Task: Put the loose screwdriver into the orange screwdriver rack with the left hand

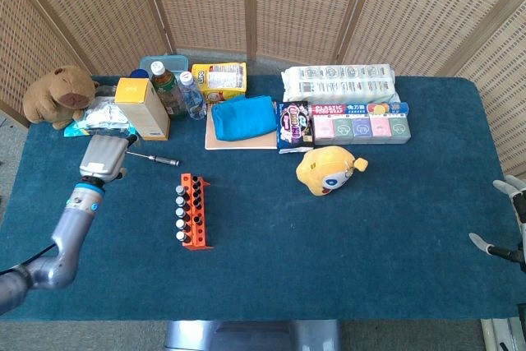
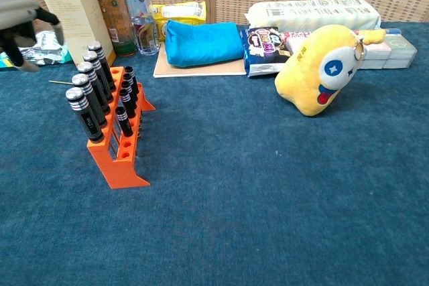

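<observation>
Orange plastic marks the landmark: the orange screwdriver rack (image 1: 191, 213) stands on the blue cloth of the table (image 1: 345, 244), its slots mostly filled. Beyond the rack's far end, a little to its left, the loose screwdriver (image 1: 153, 157) lies flat, its long axis running across the table, thin shaft pointing away from the rack's side and dark handle nearer it. The left hand (image 1: 103, 157) hovers just beside the shaft tip, holding nothing; how far its fingers are spread I cannot tell. The right hand (image 1: 508, 223) sits far off beyond the rack's other side, fingers apart, so the left is plainly nearer.
</observation>
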Available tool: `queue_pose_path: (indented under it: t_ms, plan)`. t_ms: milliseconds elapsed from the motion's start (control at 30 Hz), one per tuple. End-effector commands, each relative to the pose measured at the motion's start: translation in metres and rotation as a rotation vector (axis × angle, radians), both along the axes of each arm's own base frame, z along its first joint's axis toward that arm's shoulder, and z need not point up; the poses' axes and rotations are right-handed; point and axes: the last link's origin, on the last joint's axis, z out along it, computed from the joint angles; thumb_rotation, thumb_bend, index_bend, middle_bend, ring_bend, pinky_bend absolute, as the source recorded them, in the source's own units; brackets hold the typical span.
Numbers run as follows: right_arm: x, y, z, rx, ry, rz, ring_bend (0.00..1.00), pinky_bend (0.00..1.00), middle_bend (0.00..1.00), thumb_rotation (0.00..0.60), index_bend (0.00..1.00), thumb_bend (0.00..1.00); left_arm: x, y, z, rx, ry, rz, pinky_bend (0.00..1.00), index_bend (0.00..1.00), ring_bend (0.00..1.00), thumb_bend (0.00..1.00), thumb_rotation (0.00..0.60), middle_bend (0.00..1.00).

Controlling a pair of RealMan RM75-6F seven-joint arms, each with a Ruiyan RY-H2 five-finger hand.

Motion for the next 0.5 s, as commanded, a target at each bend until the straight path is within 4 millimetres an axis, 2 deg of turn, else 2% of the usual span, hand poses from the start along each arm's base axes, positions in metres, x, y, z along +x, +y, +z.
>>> queue_pose_path:
  t_ms: [33,167,500]
  plan:
    - [-0.001,0.000,-0.001,0.006,0.002,-0.006,0.08,0.17,0.11,0.600,0.17,0.04,0.007,0.012,-0.014,-0.025,-0.012,0.011,1.00,0.38,1.00,0.24,0.600,1.00]
    - [-0.001,-0.001,0.000,0.008,0.007,-0.014,0.08,0.17,0.11,0.600,0.17,0.04,0.010,0.019,-0.022,-0.041,-0.014,0.013,1.00,0.38,1.00,0.26,0.600,1.00]
    - [-0.002,0.000,0.002,0.002,0.004,-0.020,0.08,0.17,0.11,0.600,0.17,0.04,0.014,0.024,-0.037,-0.063,0.002,0.020,1.00,0.40,1.00,0.27,0.600,1.00]
